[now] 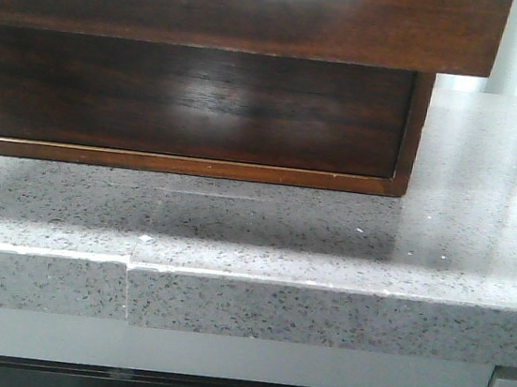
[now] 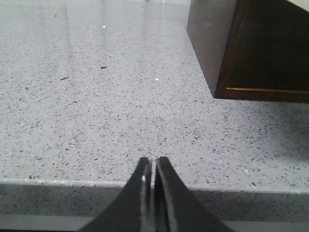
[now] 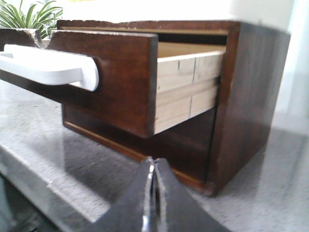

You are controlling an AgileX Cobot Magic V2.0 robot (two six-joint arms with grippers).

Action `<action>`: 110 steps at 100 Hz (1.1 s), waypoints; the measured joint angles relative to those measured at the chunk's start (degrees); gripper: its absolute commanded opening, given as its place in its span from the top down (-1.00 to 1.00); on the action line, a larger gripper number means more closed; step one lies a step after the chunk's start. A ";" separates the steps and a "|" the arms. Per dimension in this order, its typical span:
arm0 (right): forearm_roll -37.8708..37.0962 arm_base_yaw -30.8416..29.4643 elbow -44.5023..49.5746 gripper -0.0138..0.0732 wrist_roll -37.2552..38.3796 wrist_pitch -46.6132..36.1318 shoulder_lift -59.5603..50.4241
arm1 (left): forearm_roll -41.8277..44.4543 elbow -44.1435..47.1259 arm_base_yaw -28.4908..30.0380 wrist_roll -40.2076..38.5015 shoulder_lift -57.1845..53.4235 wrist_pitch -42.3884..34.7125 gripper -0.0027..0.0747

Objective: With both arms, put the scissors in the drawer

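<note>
Front view: the drawer [image 1: 262, 10] stands pulled out of the wooden cabinet [image 1: 194, 101], its dark brown glossy front filling the top of the picture, with the white handle at about 12 o'clock. Below it the speckled grey countertop [image 1: 327, 249] runs to its front edge. No gripper shows here, and no scissors.

Left wrist view: the left gripper [image 2: 153, 166] hangs over the countertop's edge, its two dark fingers pressed together with nothing between them. A corner of the cabinet lies at about 1 o'clock from the tips, well apart.

Right wrist view: the right gripper [image 3: 153, 166] is likewise closed on nothing. The open drawer lies from 10 to 12 o'clock of the tips, showing what the other views lack: its pale wooden side and the rounded cut-out. A green plant [image 3: 29, 17] stands behind. The scissors appear in no view.
</note>
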 measured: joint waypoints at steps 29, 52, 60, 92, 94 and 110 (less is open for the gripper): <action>-20.47 -15.42 0.00 0.78 24.36 10.79 -4.43 | 0.00 0.00 0.00 0.00 0.00 0.00 0.99; -23.42 -27.54 0.00 0.78 29.39 29.60 -18.34 | 0.00 0.00 0.00 0.00 0.00 0.00 0.99; -23.42 -33.77 0.00 0.78 29.75 32.45 -18.93 | 0.00 0.00 0.00 0.00 0.00 0.00 0.99; -23.42 -47.16 0.00 0.78 29.83 41.70 -18.95 | 0.00 0.00 0.00 0.00 0.00 0.00 0.99; -23.42 -47.18 0.00 0.78 29.83 41.70 -19.05 | 0.00 0.00 0.00 0.00 0.00 0.00 0.99; -23.33 -47.29 0.00 0.78 30.01 41.84 -19.05 | 0.00 0.00 0.00 0.00 0.00 0.00 0.99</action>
